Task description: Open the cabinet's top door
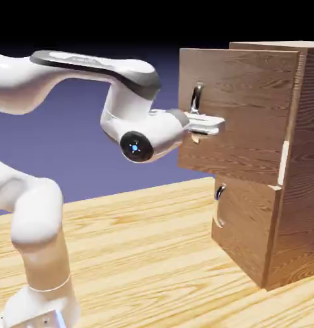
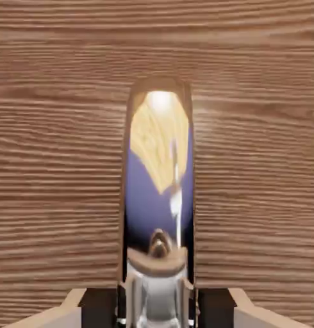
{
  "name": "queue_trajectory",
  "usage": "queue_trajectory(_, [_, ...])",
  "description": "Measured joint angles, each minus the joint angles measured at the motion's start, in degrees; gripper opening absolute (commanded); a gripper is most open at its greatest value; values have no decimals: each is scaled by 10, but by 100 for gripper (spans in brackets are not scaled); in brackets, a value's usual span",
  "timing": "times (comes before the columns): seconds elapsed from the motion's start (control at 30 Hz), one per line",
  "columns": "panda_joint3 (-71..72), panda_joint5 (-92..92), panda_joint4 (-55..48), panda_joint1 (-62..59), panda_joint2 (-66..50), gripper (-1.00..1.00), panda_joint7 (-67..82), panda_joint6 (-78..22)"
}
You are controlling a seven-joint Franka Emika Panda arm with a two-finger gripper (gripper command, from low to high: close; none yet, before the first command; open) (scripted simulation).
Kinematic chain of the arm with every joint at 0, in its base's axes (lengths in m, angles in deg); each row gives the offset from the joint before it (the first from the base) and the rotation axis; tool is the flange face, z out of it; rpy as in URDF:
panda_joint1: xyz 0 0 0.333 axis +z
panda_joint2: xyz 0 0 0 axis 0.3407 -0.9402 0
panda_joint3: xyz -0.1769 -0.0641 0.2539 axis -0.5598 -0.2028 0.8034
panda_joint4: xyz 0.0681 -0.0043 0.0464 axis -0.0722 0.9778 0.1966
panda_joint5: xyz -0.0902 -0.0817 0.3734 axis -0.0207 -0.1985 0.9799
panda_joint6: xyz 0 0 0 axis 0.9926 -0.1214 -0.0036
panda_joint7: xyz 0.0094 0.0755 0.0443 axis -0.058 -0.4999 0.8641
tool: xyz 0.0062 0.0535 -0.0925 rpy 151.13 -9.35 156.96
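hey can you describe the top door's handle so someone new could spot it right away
Find the tall wood-grain cabinet. Its upper front panel, the top door, carries a curved, shiny silver handle. Unlike the smaller handle below, this one has the robot's tool at it.

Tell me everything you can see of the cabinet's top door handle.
The curved, shiny silver metal handle is a slim upright loop on the brown wood-grain upper door, toward the free edge at the exterior view's left. Its polished face mirrors pale wood and blue-violet. The white hand reaches over its middle, hiding part in the exterior view; in the hand view, the dark-padded fingertips close on both its sides. The door it's on stands ajar from the cabinet.
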State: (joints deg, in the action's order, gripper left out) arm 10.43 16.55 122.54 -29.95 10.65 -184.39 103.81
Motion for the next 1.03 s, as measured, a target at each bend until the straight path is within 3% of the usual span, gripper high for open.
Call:
queue_trajectory(0.5, [-251, -259, -150, 25, -158, -100, 4, -374])
queue_trajectory(1.03, [-422, -301, -423, 78, -465, -100, 104, -767])
